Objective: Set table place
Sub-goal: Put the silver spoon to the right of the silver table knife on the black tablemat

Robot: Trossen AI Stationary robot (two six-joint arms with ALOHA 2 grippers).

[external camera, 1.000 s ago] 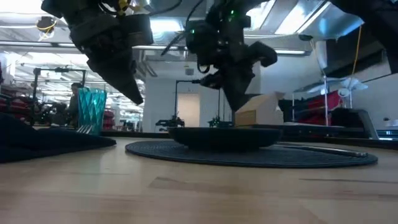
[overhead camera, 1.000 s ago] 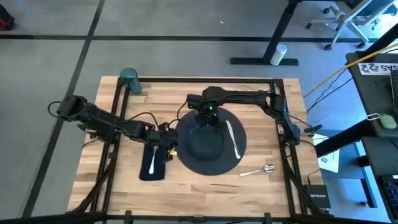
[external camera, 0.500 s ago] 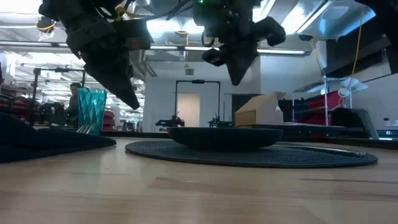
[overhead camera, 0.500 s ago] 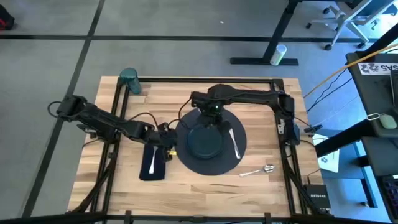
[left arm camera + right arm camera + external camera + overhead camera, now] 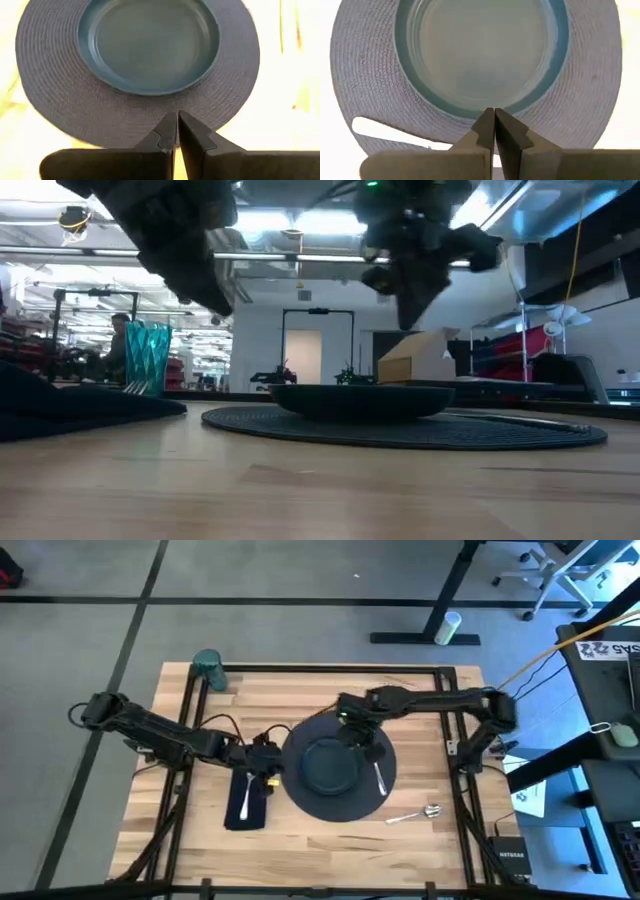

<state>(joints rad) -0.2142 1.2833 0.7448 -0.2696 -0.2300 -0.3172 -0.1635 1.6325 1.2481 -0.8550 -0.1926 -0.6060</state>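
**Mia:** Where is everything on the table?

**Sam:** The plate sits in the middle of the round charger. The knife lies on the charger's right side. The fork lies on the napkin to the left. The spoon is on the wood, near the charger's right edge. The cup is far off in the back left corner.

**Mia:** What are the grippers doing?

**Sam:** The right gripper hangs over the knife, pinched closed and holding nothing. The left gripper is closed and empty too, between napkin and charger.

**Mia:** What should the robot do?

**Sam:** Probably the knife. It should open its fingers first, go down slowly, pinch the thin handle, and not bump the plate.
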